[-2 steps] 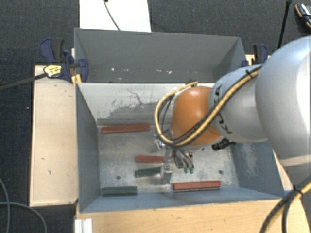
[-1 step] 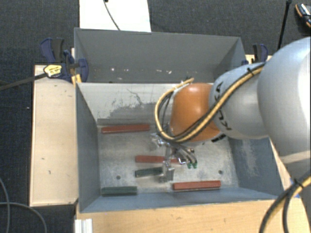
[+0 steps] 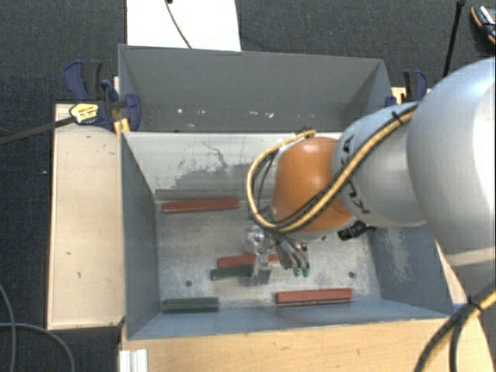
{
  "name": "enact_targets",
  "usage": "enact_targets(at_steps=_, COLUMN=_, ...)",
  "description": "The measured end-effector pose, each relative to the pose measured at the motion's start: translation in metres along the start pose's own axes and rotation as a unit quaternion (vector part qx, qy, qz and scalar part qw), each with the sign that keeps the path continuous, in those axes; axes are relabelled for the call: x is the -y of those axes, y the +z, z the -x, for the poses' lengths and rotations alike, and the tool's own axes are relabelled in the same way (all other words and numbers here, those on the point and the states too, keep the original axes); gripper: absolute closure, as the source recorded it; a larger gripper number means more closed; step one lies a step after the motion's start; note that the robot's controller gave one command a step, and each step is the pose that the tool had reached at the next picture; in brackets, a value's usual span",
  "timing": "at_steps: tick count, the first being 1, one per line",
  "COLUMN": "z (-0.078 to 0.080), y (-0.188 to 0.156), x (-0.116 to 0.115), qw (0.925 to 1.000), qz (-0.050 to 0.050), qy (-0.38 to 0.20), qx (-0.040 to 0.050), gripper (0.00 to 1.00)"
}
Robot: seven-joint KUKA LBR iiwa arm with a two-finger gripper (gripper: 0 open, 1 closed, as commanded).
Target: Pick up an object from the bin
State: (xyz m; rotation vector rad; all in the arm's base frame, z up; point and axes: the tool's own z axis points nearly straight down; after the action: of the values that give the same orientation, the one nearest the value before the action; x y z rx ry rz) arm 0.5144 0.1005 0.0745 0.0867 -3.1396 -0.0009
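**Camera view: gripper low at the paired bars in mid-bin**

From above I see the gripper (image 3: 262, 263) down near the floor of the bin (image 3: 143, 231), at the right end of a short red bar (image 3: 232, 262) that lies flat in the middle. A dark green bar (image 3: 226, 274) sits just in front of it, touching or slightly overlapping; I cannot tell which. Whether the gripper is open or closed I cannot tell, and I see nothing clearly held in it.

My read is that the short red bar is stiff, light and thin, probably smooth-sided. Lying flat, it offers little height to grip, so I would take it across its narrow width, nearer its middle than its end, so that it does not swing when lifted. The dark green bar alongside may get pinched or dragged with it.

Three more flat bars lie well apart: a long reddish bar (image 3: 199, 204) towards the back left, a dark bar (image 3: 190, 304) at the front left, and a red bar (image 3: 312, 295) at the front right.
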Motion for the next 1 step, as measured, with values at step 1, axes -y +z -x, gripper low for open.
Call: enact_targets(at_steps=1, z=0.0001, y=0.0000, x=0.0000, qw=1.0000, qz=0.000, qy=0.000, qx=0.0001, gripper=1.00)
